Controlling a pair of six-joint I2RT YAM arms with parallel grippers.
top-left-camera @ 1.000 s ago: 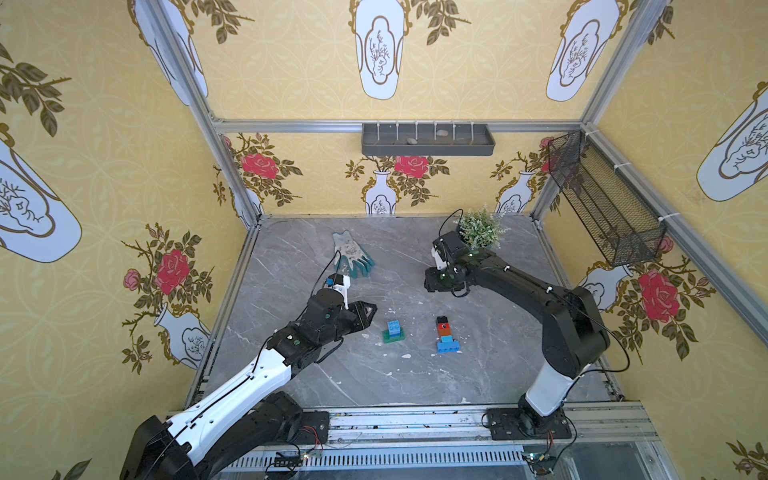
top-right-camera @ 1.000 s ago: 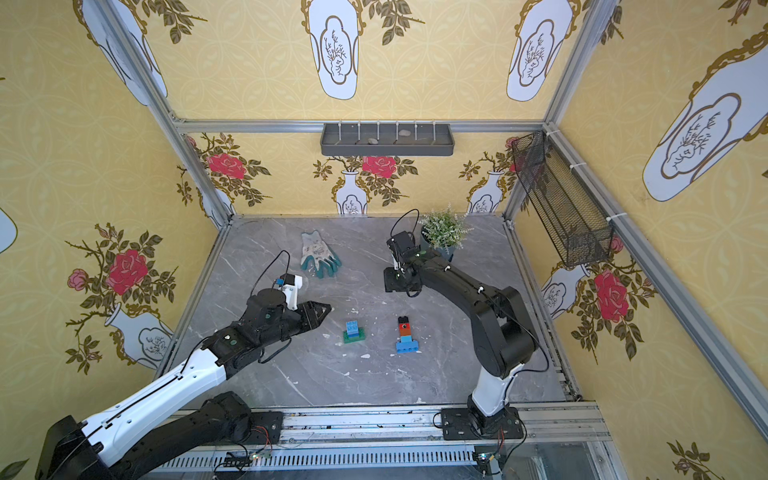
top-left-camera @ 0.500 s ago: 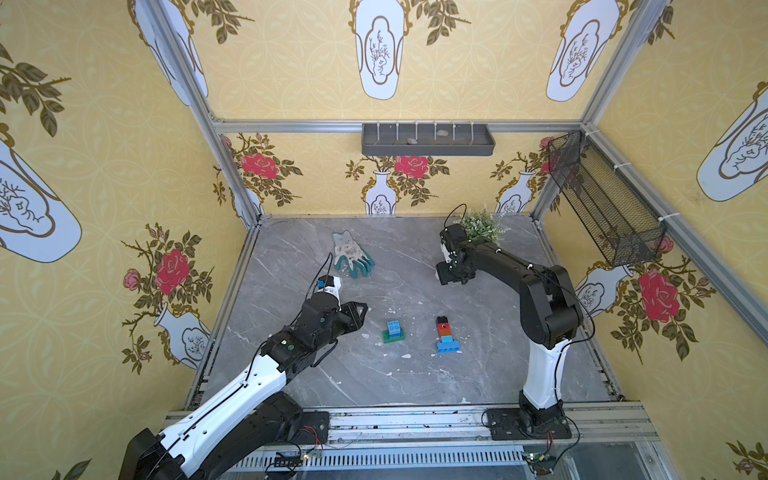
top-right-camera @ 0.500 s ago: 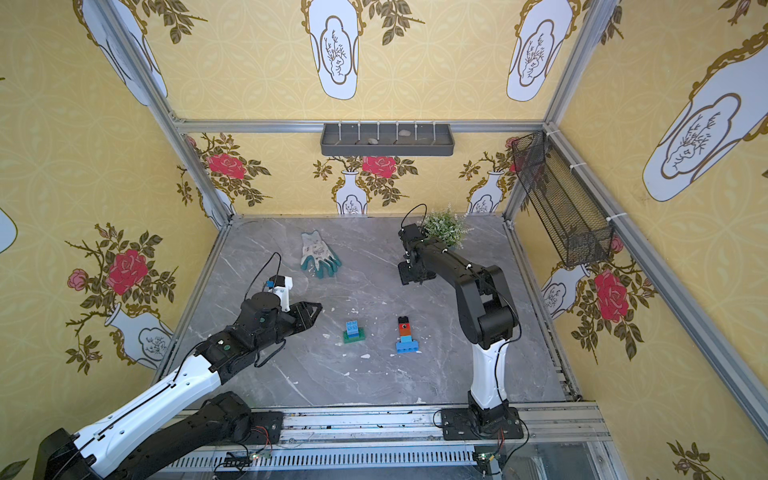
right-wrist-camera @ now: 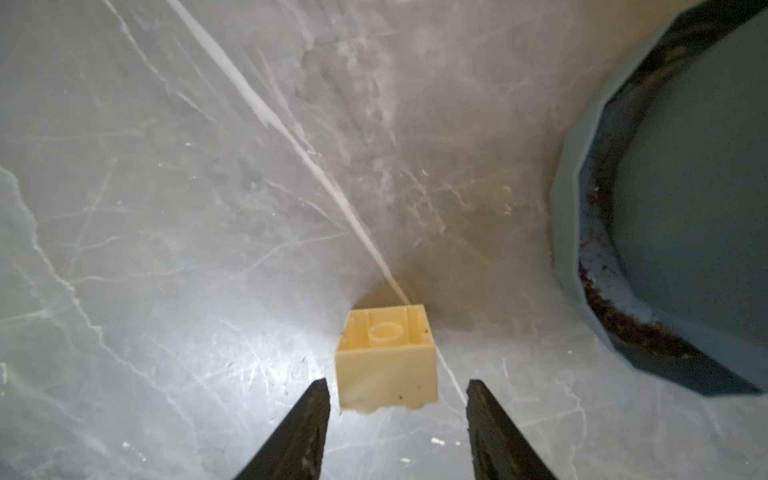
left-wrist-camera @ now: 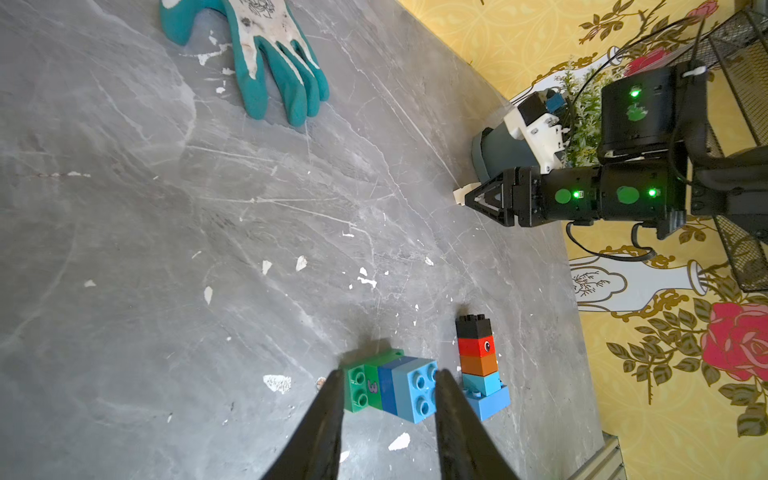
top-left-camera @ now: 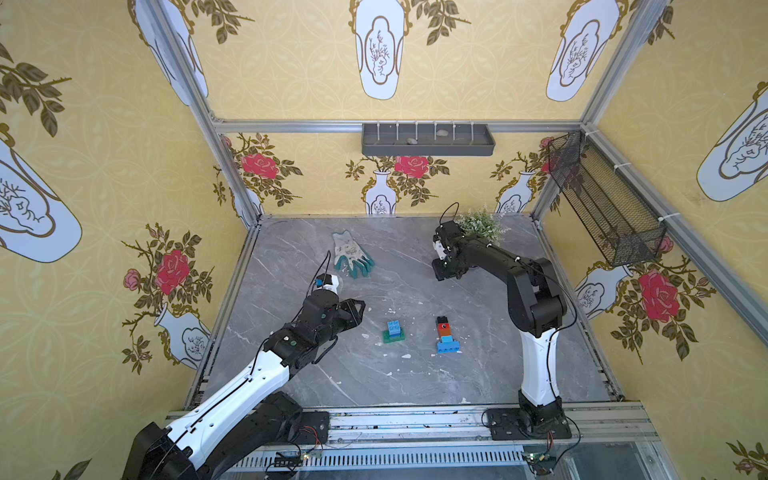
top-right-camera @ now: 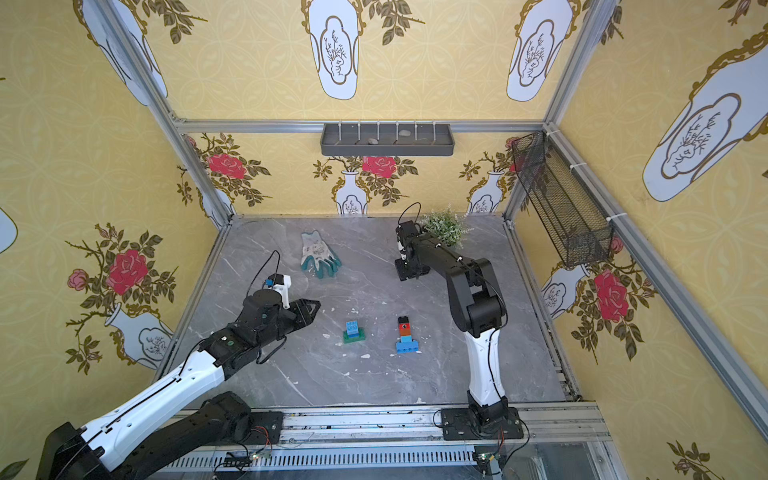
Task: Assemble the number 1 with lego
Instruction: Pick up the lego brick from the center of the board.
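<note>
The lego column is laid flat on the table, its long axis front to back: black end toward the rear wall, long blue brick crosswise at the front. A blue-on-green stack is set upright beside it. The left gripper is held spread and empty near this stack. The right gripper is held spread just short of a cream brick, laid on its side, near the pot.
</note>
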